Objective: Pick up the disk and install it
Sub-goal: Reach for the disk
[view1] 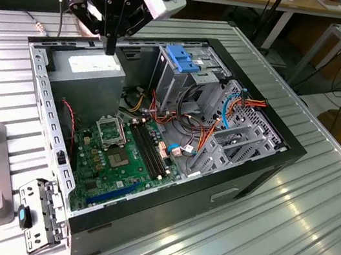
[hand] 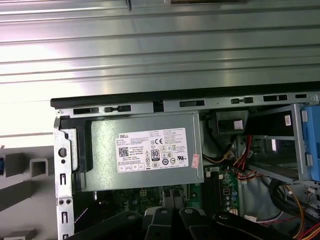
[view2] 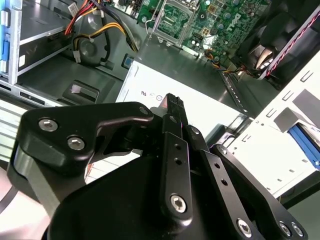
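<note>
Bright overhead light streaks glare along the ribbed desk (view1: pixel 270 236) beside the computer case (view1: pixel 156 213). In the first wrist view the desk beyond the case washes white. Above the case, your claw (view2: pixel 172 100) looks near-black, with little detail.

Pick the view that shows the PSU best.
First wrist view: the PSU is face-on, its whole top and label in frame. The exterior view shows the PSU slanted, the gripper in front of its edge. The second wrist view shows a strip of its top past the gripper.
</note>
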Motion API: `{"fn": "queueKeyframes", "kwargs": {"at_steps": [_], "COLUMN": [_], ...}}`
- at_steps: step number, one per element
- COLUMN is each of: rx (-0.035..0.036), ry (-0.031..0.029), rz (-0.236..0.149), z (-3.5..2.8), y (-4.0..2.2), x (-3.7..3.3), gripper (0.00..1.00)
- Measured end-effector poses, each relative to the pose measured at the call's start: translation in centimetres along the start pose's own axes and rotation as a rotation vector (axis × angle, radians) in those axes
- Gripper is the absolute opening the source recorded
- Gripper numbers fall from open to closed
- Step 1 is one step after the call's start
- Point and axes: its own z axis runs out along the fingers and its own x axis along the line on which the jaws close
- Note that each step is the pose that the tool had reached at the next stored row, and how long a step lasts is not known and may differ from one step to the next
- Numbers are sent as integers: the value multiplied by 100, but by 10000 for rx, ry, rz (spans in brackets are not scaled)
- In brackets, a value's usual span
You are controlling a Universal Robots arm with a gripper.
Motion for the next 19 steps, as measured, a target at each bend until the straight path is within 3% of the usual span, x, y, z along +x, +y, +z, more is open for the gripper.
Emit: {"fn": "queueKeyframes", "kwargs": {"at_steps": [19], "rx": [0], "ry": [0], "rz": [-1], "z": [-1], "y": [-4], "x": [55], "gripper": [11]}}
